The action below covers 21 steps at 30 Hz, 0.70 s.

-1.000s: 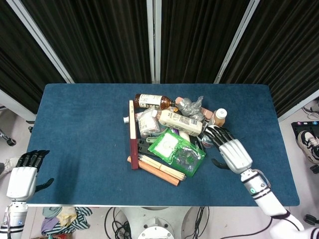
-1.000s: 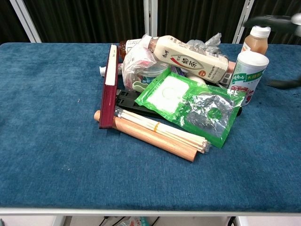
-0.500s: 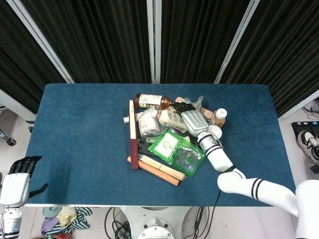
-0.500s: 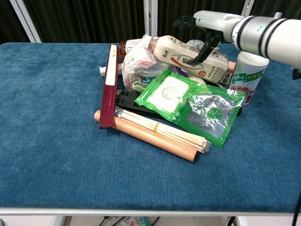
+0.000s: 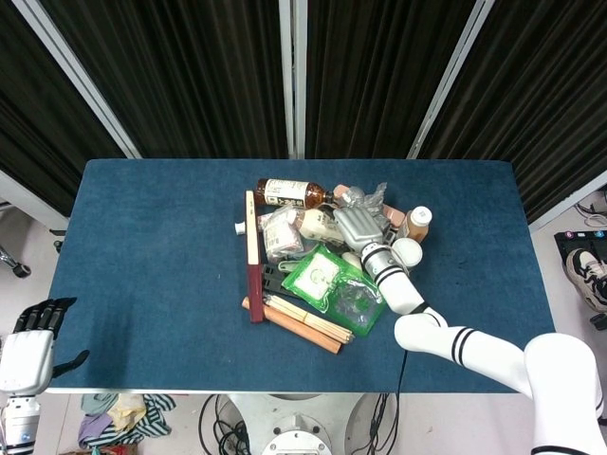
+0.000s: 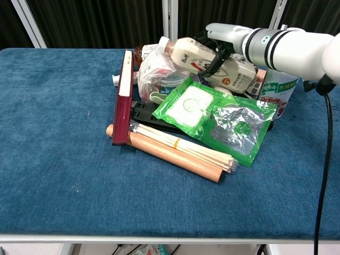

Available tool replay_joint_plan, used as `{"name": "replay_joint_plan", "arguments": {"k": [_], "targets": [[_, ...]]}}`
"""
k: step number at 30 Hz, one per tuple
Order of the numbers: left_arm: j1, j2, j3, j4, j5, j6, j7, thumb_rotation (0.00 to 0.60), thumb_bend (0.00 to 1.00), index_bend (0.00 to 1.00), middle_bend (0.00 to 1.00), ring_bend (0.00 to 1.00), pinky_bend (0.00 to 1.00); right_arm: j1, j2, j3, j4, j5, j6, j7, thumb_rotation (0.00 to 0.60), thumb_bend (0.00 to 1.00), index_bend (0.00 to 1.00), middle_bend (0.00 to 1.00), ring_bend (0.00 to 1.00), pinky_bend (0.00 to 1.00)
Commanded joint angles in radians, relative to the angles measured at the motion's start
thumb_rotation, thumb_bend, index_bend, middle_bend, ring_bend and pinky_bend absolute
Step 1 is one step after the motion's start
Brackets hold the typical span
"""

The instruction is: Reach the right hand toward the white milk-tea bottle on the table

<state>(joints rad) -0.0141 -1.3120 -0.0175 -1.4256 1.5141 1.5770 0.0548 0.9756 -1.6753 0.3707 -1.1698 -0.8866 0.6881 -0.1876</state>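
Observation:
The white milk-tea bottle (image 5: pixel 317 226) (image 6: pixel 185 54) lies on its side on top of the pile in the middle of the blue table (image 5: pixel 152 246). My right hand (image 5: pixel 357 227) (image 6: pixel 219 43) is laid over the bottle's middle, with the dark fingers on its far side and the thumb against its near side. The bottle still rests on the pile. My left hand (image 5: pixel 26 346) hangs open off the table's near left corner, holding nothing.
Around the bottle lie a brown bottle (image 5: pixel 285 192), a maroon book (image 6: pixel 122 98), a green pouch (image 6: pixel 212 117), a wooden rod with chopsticks (image 6: pixel 175 151), a white-lidded can (image 6: pixel 280 90), a small capped bottle (image 5: pixel 417 222) and crumpled plastic (image 5: pixel 366 200).
My right hand has swung in from the right of the pile and come down onto the milk-tea bottle. The left hand has sunk a little lower.

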Motion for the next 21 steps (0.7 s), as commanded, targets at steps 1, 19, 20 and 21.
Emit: {"name": "replay_joint_plan", "arguments": {"k": [1,19,20,21], "targets": [[0.0,0.001,-0.001,-0.002,0.001,0.001,0.0,0.6,0.09,0.18,0.2,0.16,0.19,-0.042,0.035,0.008,-0.077,-0.19,0.076,0.168,0.6,0.48,0.59,0.55,0.49,0.53],[0.015,0.004,0.003,-0.023,0.017,0.023,0.023,0.6,0.09,0.18,0.2,0.16,0.19,0.079,-0.05,-0.015,-0.266,-0.483,0.144,0.309,0.6,0.48,0.6,0.55,0.49,0.54],[0.017,0.005,0.003,-0.022,0.017,0.026,0.021,0.6,0.09,0.18,0.2,0.16,0.19,0.084,-0.059,-0.012,-0.263,-0.483,0.15,0.307,0.6,0.48,0.6,0.55,0.49,0.54],[0.019,0.006,0.004,-0.021,0.016,0.027,0.02,0.6,0.09,0.18,0.2,0.16,0.19,0.088,-0.066,-0.01,-0.261,-0.483,0.155,0.306,0.6,0.48,0.6,0.55,0.49,0.54]]}}
